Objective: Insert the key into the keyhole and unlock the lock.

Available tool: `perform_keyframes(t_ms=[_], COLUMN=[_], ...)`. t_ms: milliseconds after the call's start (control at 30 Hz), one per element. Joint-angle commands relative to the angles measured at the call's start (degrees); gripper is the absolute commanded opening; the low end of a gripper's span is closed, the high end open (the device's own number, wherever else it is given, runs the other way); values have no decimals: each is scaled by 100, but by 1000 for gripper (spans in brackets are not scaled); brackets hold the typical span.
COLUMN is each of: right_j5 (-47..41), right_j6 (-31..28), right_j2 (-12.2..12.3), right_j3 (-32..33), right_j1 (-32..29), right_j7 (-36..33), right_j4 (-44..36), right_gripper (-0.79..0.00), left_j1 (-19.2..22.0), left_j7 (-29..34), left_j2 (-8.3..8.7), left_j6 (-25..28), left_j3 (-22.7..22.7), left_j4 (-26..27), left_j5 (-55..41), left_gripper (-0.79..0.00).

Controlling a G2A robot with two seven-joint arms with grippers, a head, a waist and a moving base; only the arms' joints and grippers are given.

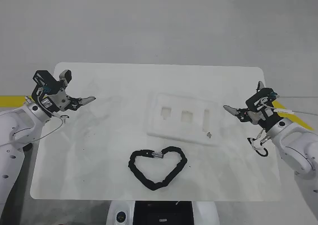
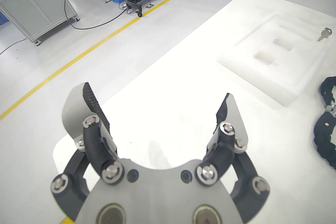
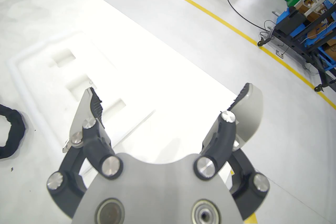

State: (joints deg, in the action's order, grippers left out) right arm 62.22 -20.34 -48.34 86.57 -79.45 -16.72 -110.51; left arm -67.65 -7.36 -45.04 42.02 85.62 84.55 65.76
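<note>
Key [image 1: 208,134] lies on a corner of the foam tray [image 1: 176,132], with the chain lock [image 1: 173,149] close by on the surface [image 1: 103,157]. Both arms' jaws are wide open and empty, likely poised to begin.

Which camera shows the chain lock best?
The top view: the whole chain lock shows as a loop with its metal joint. The left wrist view cuts most of it off; the right wrist view catches one black bend.
</note>
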Motion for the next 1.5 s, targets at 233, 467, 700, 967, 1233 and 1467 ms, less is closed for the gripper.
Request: perform_keyframes(t_ms=[233,467,700,967,1233,1467], right_j5=[-405,-1638,-2637,-2914,-3046,-3046], right_j6=[-83,323,811,977,1319,1319], right_j2=[-25,-70,-138,-224,-278,-278], right_j3=[-93,-380,-940,-1648,-1908,-1908], right_j1=[104,437,843,1505,1684,1684], right_j7=[-845,-2514,-3907,-4820,-5003,-5003], right_j4=[-142,-352,-435,-101,118,118], right_gripper=[0,0,0,0,0,0], left_j1=[0,0,0,0,0,0], left_j7=[0,0,0,0,0,0], left_j2=[0,0,0,0,0,0], left_j6=[0,0,0,0,0,0], left_j3=[0,0,0,0,0,0], left_j4=[0,0,0,0,0,0], left_j5=[0,0,0,0,0,0], left_gripper=[0,0,0,0,0,0])
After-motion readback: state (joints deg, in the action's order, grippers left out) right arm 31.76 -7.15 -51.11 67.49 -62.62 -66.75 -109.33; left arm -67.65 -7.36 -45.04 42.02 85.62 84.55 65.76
